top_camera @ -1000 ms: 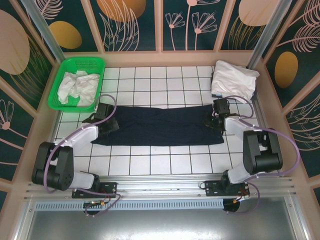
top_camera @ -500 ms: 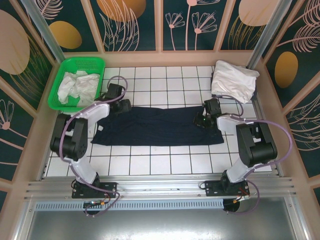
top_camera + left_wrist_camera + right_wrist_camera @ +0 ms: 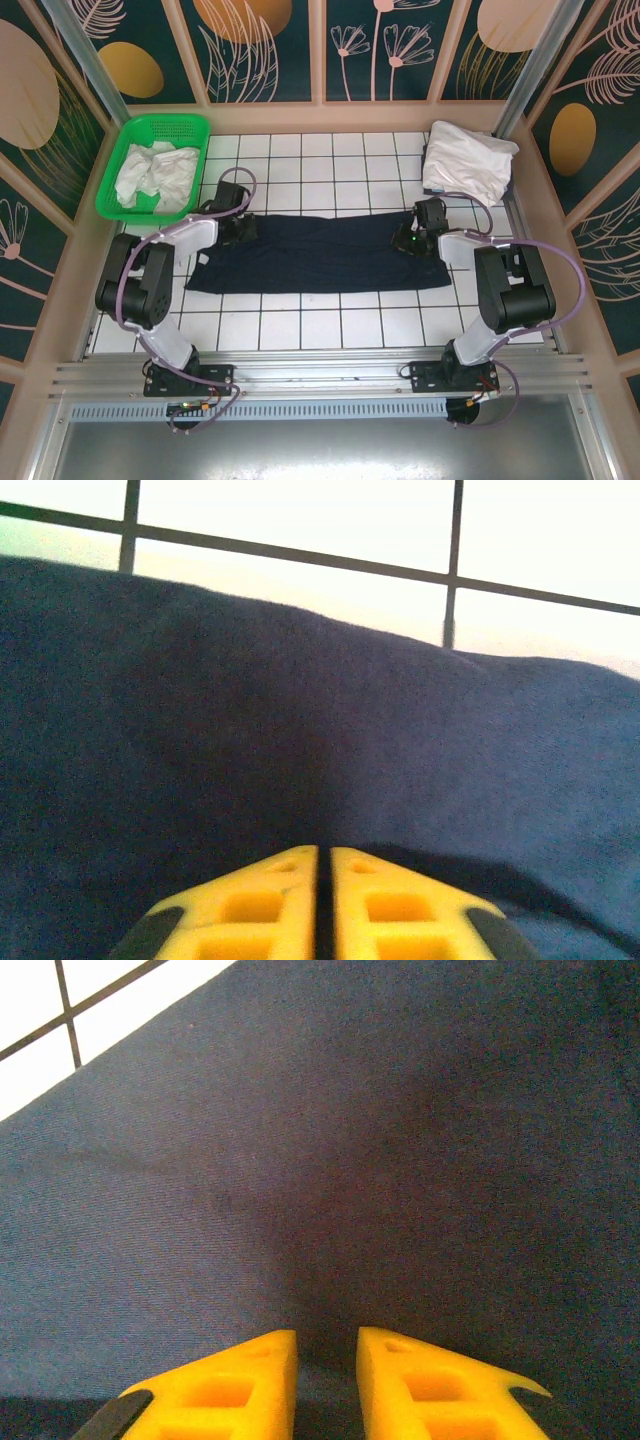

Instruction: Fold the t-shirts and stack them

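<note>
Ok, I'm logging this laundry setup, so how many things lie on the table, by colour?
Navy t-shirt: 1
Green basket: 1
White cloth heaps: 2, the basket heap and the far-right heap; shirts per heap unclear
Total: 4

Blk & silver arms (image 3: 510, 290) w/ purple cables (image 3: 578, 292), yellow tool fingers (image 3: 250, 910).
</note>
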### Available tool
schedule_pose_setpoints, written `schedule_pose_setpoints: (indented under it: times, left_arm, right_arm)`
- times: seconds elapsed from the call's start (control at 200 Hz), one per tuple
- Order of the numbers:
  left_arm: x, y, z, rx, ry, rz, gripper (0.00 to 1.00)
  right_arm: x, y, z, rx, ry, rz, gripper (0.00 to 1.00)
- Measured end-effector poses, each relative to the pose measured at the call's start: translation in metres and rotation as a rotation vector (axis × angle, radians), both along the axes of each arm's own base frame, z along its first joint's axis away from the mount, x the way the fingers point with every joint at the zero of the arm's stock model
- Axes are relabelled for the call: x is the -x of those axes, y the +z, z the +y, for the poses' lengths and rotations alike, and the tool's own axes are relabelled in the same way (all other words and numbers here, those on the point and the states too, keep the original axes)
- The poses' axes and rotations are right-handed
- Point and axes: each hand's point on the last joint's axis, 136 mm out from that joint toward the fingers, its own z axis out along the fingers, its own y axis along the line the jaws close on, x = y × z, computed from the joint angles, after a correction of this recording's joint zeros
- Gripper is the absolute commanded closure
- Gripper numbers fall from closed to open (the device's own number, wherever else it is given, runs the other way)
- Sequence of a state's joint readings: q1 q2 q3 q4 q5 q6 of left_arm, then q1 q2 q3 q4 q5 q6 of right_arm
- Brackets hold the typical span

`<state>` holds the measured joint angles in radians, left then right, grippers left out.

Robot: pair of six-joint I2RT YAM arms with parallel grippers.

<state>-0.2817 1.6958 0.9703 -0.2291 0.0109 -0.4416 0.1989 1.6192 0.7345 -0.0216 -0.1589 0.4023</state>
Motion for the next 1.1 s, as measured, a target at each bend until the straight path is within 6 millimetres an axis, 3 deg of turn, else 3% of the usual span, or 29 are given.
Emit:
schedule_pose_setpoints:
  times: [0.175,0.425,0.555,0.681,0.886,1.096]
  left_arm:
    - [0.014,0.023,-0.009,0.015,-0.037,-0.048,1.0]
    - [0.06,0.021,-0.013,0.022,-0.063,-0.012,1.0]
    - [0.075,0.031,-0.018,0.049,-0.068,-0.024,1.0]
    - [0.085,0.04,-0.026,0.09,-0.068,-0.042,0.91]
    - [0.108,0.019,-0.043,0.129,-0.078,0.028,0.92]
    - [0.126,0.009,-0.057,0.17,-0.061,0.082,0.66]
  right_arm:
    - [-0.001,0.0,-0.003,-0.001,-0.009,-0.001,0.76]
    - [-0.001,0.0,-0.004,0.0,-0.01,0.0,0.76]
    - [-0.001,0.001,-0.004,0.005,-0.009,0.008,0.76]
    - [-0.001,0.002,-0.007,0.016,-0.013,0.021,0.76]
    - [-0.011,0.014,-0.004,0.009,-0.009,0.006,0.76]
    - [-0.031,0.04,0.007,-0.004,0.009,-0.062,0.75]
